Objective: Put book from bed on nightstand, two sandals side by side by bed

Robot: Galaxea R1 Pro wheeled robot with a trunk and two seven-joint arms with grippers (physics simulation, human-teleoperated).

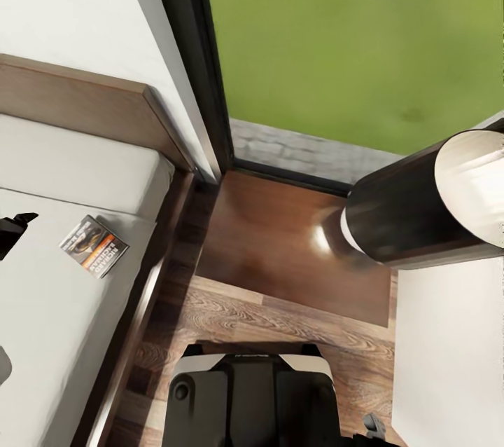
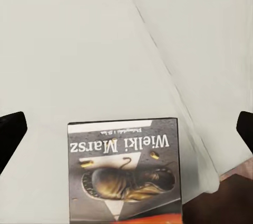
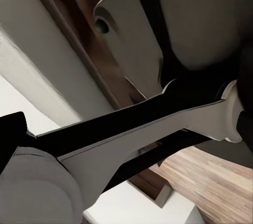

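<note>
Wood-plank floor [image 1: 280,321] and a glossy nightstand [image 1: 294,251] are seen beside the bed [image 1: 63,307], where the book [image 1: 94,246] lies. Left wrist: the left gripper [image 2: 126,129] is spread wide, empty, over the book [image 2: 125,171]. Right gripper: state cannot be told.

Book [image 2: 125,174] cut off by the left wrist view's edge, orange band barely showing. Left gripper [image 2: 126,129] reduced to two dark fingertips at opposite edges, and to a black tip [image 1: 15,226] at the head view's left border. Bed [image 1: 42,307] cropped at left and bottom; nightstand [image 1: 280,251] partly hidden behind the black lampshade.
</note>
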